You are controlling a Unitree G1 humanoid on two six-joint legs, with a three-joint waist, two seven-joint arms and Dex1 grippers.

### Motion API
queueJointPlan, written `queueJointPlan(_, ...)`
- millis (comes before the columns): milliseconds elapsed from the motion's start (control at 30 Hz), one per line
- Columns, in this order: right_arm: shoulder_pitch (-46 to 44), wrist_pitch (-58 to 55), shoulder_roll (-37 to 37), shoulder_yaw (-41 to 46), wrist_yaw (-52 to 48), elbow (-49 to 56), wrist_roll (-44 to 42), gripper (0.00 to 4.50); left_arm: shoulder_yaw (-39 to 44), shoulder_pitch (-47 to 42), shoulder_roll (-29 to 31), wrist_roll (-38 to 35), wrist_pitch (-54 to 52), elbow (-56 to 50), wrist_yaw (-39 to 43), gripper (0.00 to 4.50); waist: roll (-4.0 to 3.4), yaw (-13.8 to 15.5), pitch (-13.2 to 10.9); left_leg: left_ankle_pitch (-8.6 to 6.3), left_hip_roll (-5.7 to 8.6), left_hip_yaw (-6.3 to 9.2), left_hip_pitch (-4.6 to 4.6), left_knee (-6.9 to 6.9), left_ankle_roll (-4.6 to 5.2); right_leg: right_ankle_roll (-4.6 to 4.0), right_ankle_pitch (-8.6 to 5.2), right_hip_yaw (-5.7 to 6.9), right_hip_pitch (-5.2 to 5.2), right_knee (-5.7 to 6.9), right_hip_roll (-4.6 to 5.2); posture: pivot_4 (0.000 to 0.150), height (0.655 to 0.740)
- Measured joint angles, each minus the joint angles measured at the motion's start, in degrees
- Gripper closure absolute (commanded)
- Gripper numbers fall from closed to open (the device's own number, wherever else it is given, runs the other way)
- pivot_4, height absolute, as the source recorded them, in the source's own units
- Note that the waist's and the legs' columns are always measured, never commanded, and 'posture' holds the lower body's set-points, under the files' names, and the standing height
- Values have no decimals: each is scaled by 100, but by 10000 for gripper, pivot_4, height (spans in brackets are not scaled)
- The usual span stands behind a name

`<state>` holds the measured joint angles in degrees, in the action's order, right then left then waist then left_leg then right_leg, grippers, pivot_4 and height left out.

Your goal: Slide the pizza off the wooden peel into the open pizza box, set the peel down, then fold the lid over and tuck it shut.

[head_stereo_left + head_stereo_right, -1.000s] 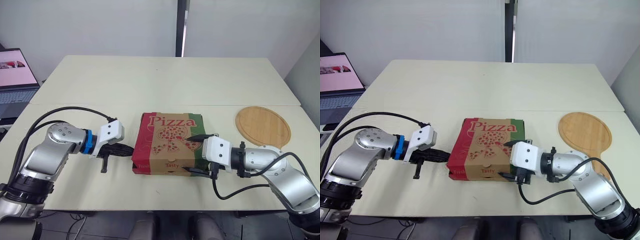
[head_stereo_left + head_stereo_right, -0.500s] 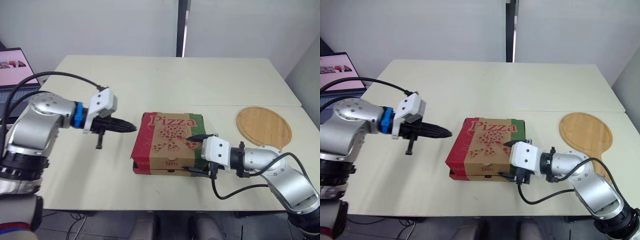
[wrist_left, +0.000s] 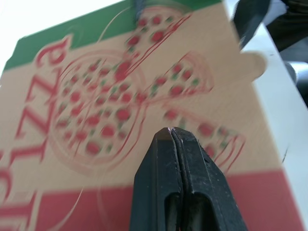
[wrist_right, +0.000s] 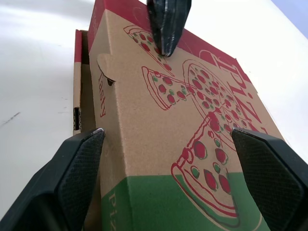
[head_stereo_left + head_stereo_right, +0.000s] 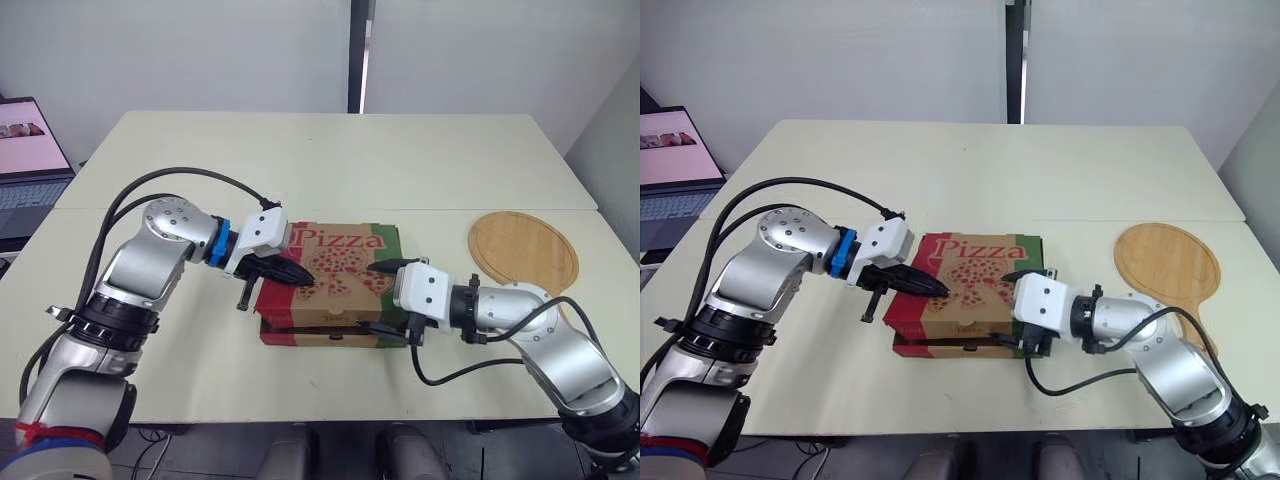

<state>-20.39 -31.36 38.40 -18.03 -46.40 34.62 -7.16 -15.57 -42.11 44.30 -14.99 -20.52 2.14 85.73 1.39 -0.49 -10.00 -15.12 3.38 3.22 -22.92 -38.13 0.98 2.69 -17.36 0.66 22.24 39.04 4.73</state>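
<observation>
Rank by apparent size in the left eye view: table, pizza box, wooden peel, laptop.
1. table
2. pizza box
3. wooden peel and laptop: about alike. The laptop is cut off by the picture's edge, so ranked only roughly.

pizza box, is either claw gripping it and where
Neither grips it: the left claw is shut, tip on the pizza box lid; the right claw is open, straddling its right end.

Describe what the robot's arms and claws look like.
Both arms are rounded silver-grey metal with a white boxy wrist block and looping black cables. The left arm has a blue collar behind its block; the right arm has a black one. The left claw and right claw have tapered black fingers.
</observation>
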Motion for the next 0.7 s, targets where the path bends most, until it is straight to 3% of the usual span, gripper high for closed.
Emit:
queueJointPlan(367, 76, -371, 37, 116, -15, 296, -115, 125, -255, 26, -192, 116, -10, -477, -29, 45000, 0, 5, 0, 0, 0, 1, 0, 0, 0, 0, 0, -1, -2, 0, -1, 1500, 7281)
queueJointPlan(700, 745, -1527, 934, 2204, -665, 765, -1902, 125, -310, 58, -285, 201, -38, -592, -159, 45000, 1, 35, 1, -2, 1, 2, -1, -1, 4, 0, 0, 0, -11, -5, 0, 1500, 7281)
